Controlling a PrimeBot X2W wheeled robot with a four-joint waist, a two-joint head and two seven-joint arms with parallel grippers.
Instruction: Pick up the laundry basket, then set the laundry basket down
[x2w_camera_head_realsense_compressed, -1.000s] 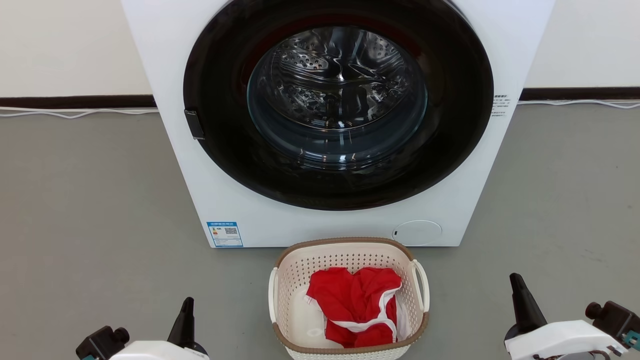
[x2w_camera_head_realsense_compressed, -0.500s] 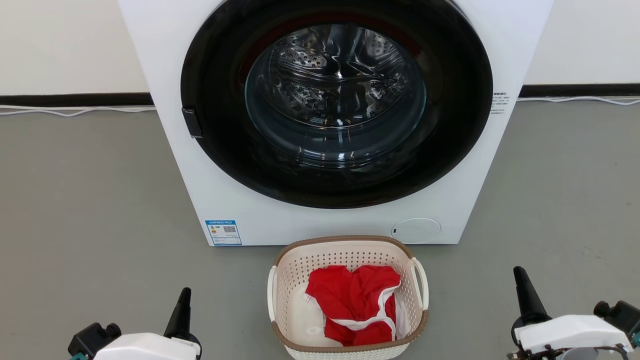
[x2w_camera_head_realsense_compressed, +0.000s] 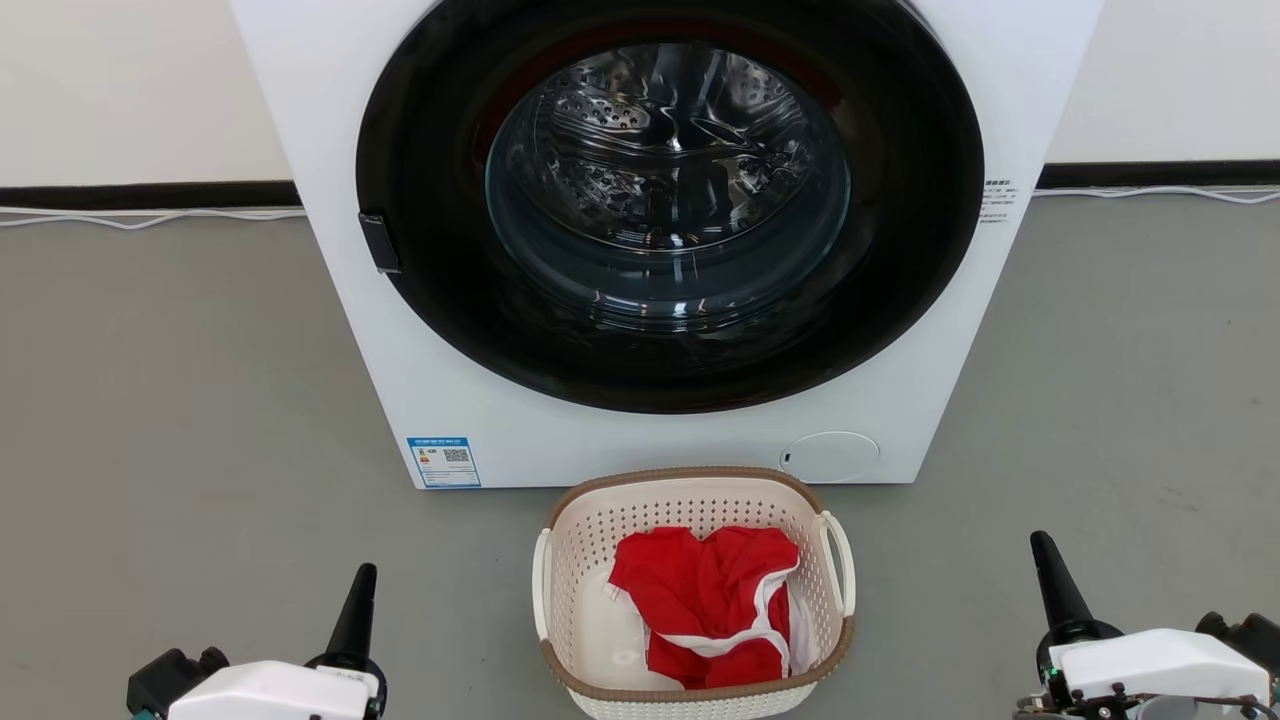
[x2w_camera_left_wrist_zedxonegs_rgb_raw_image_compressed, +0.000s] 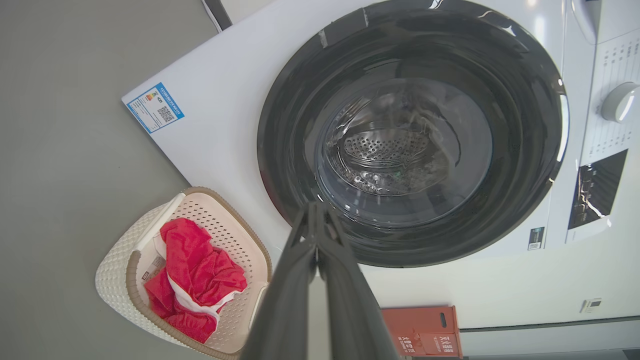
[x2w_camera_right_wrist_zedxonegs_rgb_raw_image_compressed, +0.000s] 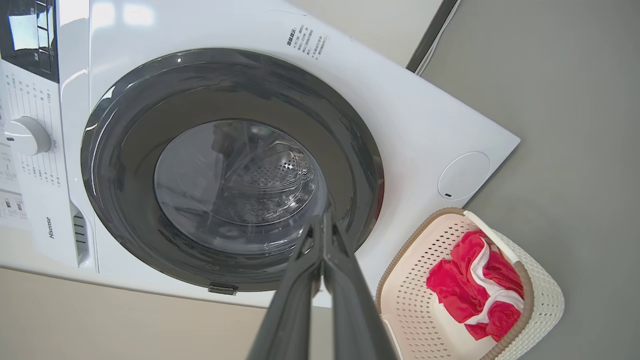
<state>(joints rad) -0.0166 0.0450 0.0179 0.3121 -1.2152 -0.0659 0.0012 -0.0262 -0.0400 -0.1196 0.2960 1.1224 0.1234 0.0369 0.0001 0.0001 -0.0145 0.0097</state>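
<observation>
Two clenched, empty tools, left tool and right tool, are flanking the laundry basket sitting on the floor near the washer. Probably light and stiff, it is inviting holds at its loop handles.

Laundry basket: cream-white, hole-grid walls, brown woven-look rim, white handles. Cloth in it: red, white trim. Washer: white body, black door ring, blue-edged label. Floor: plain grey. Left hand, right hand: dark fingers, white housings. Box: orange-red.
</observation>
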